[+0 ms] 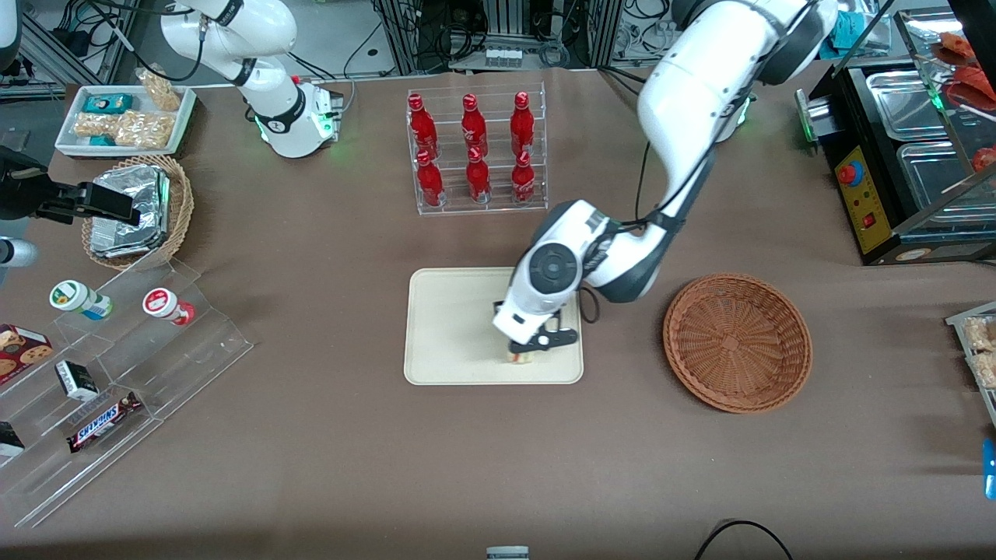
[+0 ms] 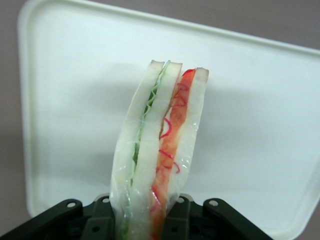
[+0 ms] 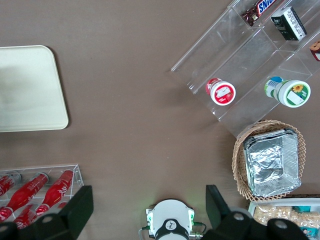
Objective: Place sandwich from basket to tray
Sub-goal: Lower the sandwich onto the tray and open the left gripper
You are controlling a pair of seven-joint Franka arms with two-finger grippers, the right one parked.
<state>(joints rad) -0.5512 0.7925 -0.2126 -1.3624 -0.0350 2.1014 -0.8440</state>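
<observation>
Wrist view, sandwich (image 2: 160,150) in gripper (image 2: 150,220) — over tray (image 2: 260,100)

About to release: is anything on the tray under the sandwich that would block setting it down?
Nothing visible. The pincer holds the sandwich over the tray, and the tray surface around and beneath it shows bare. The basket sits apart, toward the working arm's end.

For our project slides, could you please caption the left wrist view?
The pincer, shut on the wrapped sandwich, holds it over the cream tray.
</observation>
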